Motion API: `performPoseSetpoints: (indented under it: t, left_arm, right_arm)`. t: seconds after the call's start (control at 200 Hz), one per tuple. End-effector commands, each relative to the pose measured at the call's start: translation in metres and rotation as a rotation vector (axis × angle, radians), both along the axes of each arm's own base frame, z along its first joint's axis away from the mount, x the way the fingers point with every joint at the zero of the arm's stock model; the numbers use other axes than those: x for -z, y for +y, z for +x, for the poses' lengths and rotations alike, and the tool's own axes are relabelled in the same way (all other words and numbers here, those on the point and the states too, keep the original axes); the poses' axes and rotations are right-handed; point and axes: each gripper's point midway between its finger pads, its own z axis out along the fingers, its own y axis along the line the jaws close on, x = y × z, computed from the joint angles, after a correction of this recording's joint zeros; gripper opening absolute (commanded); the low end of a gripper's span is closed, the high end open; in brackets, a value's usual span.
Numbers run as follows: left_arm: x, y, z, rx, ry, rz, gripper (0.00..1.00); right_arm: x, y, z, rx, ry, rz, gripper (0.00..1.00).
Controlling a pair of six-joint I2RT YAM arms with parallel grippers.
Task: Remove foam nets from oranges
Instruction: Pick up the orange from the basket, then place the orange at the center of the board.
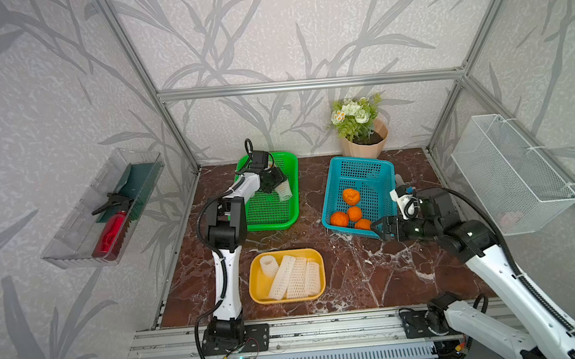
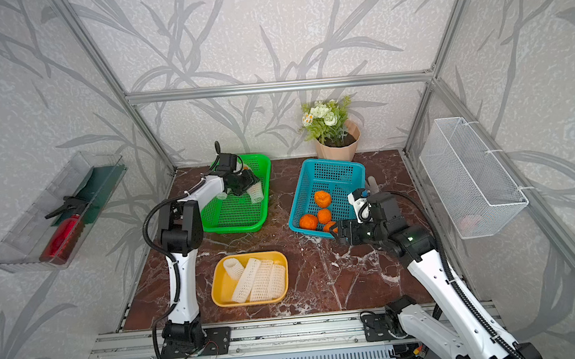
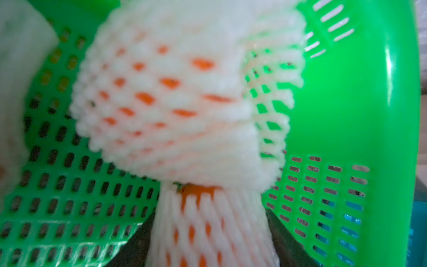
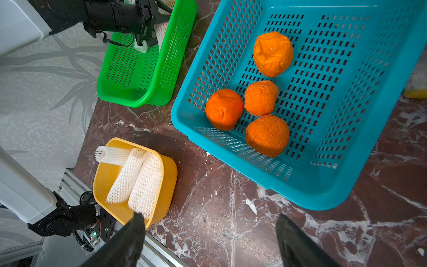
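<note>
Tabletop of dark red marble with white veins, hard and glossy, beneath everything. Next in size, teal perforated plastic basket, rigid and rectangular, slotted in walls and floor, holding four bare oranges toward its near end. Well apart from it, green perforated plastic basket, shallower, of the same stiff slotted moulding, with three sleeved fruits at its far end. Nearer the front rail, yellow smooth plastic tray with rounded corners, carrying four emptied off-white foam nets side by side. Right pincer spread wide and empty, hovering over bare marble just beside the teal basket's near corner. Left pincer reaching into the green basket, dark jaws pressed against both sides of the nearer netted orange, apparently clasping it; second netted orange lying just beyond, touching or nearly so. Fruits small, round, lumpy and wrinkled of skin: likely of modest weight, ready to roll, prone to bruising under a hard squeeze. Nets tubular, matte, diamond-meshed, stretched tight over the fruit and slack past it: probably featherlight, springy, easily crushed flat, clinging by stretch rather than stickiness. Best taken at the loose overhanging end, away from the fruit, with the opposite end or the fruit itself steadied for the pull.
</note>
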Motion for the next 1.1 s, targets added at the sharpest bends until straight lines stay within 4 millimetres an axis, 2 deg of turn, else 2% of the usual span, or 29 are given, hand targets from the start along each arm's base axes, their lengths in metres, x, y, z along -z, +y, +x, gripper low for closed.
performPoseSetpoints:
  t: [0.0, 0.19, 0.365, 0.505, 0.64, 0.735, 0.925, 1.095]
  left_arm:
    - [-0.046, 0.001, -0.008, 0.019, -0.087, -0.007, 0.55]
    - [-0.090, 0.000, -0.044, 0.045, -0.148, -0.011, 0.55]
    - [-0.123, -0.010, -0.088, 0.080, -0.181, -0.016, 0.55]
    - [-0.151, -0.035, -0.136, 0.152, -0.197, -0.005, 0.55]
    - [-0.170, -0.078, -0.193, 0.262, -0.184, 0.019, 0.55]
    - [-0.170, -0.108, -0.237, 0.314, -0.161, 0.023, 0.55]
    - [-0.151, -0.165, -0.316, 0.367, -0.105, 0.001, 0.54]
    - [-0.118, -0.216, -0.360, 0.380, -0.037, -0.024, 0.54]
  right_arm:
    - [-0.008, 0.005, 0.000, -0.028, -0.039, 0.018, 0.88]
    - [-0.007, 0.010, -0.001, -0.040, -0.033, 0.053, 0.88]
    - [-0.006, 0.016, -0.005, -0.058, -0.022, 0.098, 0.88]
    - [-0.005, 0.020, -0.014, -0.081, -0.001, 0.139, 0.88]
    - [0.000, 0.018, -0.030, -0.069, 0.048, 0.166, 0.88]
    - [0.004, 0.019, -0.048, -0.071, 0.094, 0.210, 0.88]
    - [0.018, 0.018, -0.088, -0.082, 0.175, 0.274, 0.88]
    - [0.033, 0.020, -0.118, -0.131, 0.237, 0.316, 0.88]
